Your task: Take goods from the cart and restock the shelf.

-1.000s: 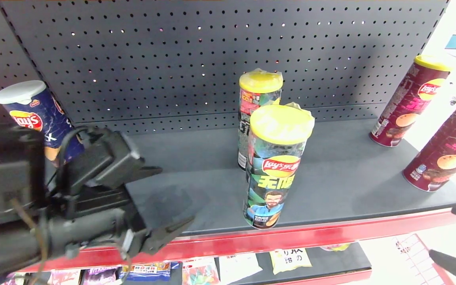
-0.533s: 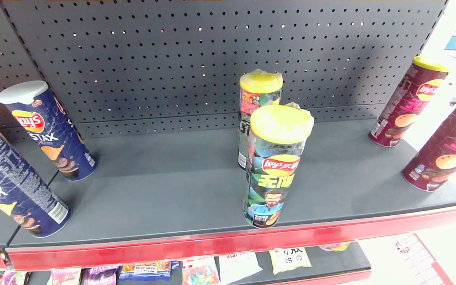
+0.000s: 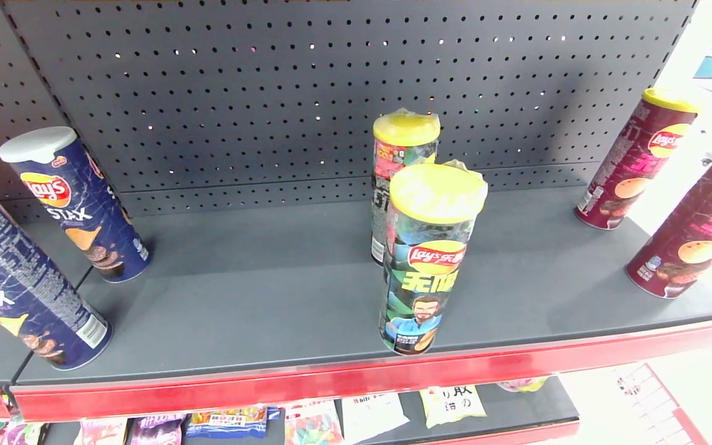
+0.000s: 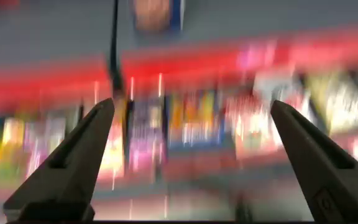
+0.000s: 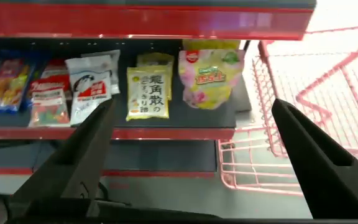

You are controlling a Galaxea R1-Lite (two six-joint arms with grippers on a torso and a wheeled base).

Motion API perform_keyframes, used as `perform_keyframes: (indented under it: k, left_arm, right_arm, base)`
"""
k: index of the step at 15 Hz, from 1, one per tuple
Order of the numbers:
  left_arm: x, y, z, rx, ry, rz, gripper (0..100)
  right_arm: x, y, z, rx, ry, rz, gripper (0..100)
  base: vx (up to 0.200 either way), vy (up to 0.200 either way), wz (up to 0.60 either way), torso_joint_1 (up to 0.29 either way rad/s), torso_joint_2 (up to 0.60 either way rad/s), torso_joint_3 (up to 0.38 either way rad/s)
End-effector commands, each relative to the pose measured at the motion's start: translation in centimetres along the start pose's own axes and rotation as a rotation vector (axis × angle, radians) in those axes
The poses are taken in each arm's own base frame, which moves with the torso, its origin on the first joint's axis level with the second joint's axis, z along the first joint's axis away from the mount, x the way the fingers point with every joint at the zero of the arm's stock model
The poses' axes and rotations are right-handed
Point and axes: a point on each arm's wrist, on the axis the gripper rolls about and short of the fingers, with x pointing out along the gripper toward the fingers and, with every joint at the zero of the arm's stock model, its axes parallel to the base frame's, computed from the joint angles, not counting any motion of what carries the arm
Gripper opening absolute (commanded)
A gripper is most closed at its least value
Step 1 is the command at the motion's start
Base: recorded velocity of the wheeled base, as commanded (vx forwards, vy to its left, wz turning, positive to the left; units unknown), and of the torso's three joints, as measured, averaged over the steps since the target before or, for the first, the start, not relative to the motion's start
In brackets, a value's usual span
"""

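Observation:
Several chip cans stand upright on the grey shelf [image 3: 282, 296]. Two blue cans with white lids stand at the left, one at the back [image 3: 75, 204] and one near the front edge [image 3: 19, 290]. Two yellow-lidded cans stand mid-shelf, one in front [image 3: 427, 256] and one behind [image 3: 400, 173]. Two maroon cans [image 3: 634, 157] [image 3: 699, 232] stand at the right. My left gripper [image 4: 191, 162] is open and faces a blurred lower shelf of snack packets. My right gripper [image 5: 194, 162] is open before the lower shelf [image 5: 166, 134], beside the pink wire cart [image 5: 303, 118].
A dark pegboard [image 3: 306, 80] backs the shelf, and a red lip [image 3: 362, 383] runs along its front edge. Snack bags [image 5: 148, 93] lie on the lower shelf. Bare shelf surface lies between the blue cans and the yellow-lidded cans.
My left arm, which stood before the shelf's left side a second ago, has dropped out of the head view, uncovering the front blue can. The dark tips at the right edge are gone too.

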Motion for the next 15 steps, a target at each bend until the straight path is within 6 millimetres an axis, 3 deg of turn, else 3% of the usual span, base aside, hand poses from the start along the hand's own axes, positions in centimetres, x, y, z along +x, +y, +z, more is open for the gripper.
perform_keyframes:
  k: [1,4,8,10,12,15]
  left_arm:
    - [3.3,0.1,-3.7,0.015,-0.25,-0.074,100]
    - [3.4,0.5,-3.8,-0.057,-0.253,0.112,100]
    - [3.4,0.7,-3.9,-0.06,-0.246,0.213,100]
    - [3.4,0.7,-3.9,-0.054,-0.245,0.192,100]
    - [3.6,0.3,-4.3,-0.039,-0.215,0.009,100]
    - [3.6,0.2,-4.3,-0.039,-0.215,0.007,100]
  right_arm:
    - [0.7,0.0,-2.5,-0.043,-0.05,0.027,100]
    - [4.0,-0.3,-3.8,-0.011,-0.279,-0.064,100]
    - [4.1,-0.4,-3.9,-0.019,-0.287,-0.086,100]
    - [4.2,-0.4,-4.5,0.084,-0.223,-0.106,100]
    - [4.2,-0.2,-4.4,0.029,-0.236,-0.026,100]
    - [4.2,-0.3,-4.4,0.061,-0.231,-0.045,100]
  base:
    - [0.0,0.0,0.0,0.0,0.0,0.0]
    - [0.0,0.0,0.0,0.0,0.0,0.0]
    - [0.0,0.0,0.0,0.0,0.0,0.0]
    - [0.0,0.0,0.0,0.0,0.0,0.0]
    - [0.0,0.0,0.0,0.0,0.0,0.0]
    - [0.0,0.0,0.0,0.0,0.0,0.0]
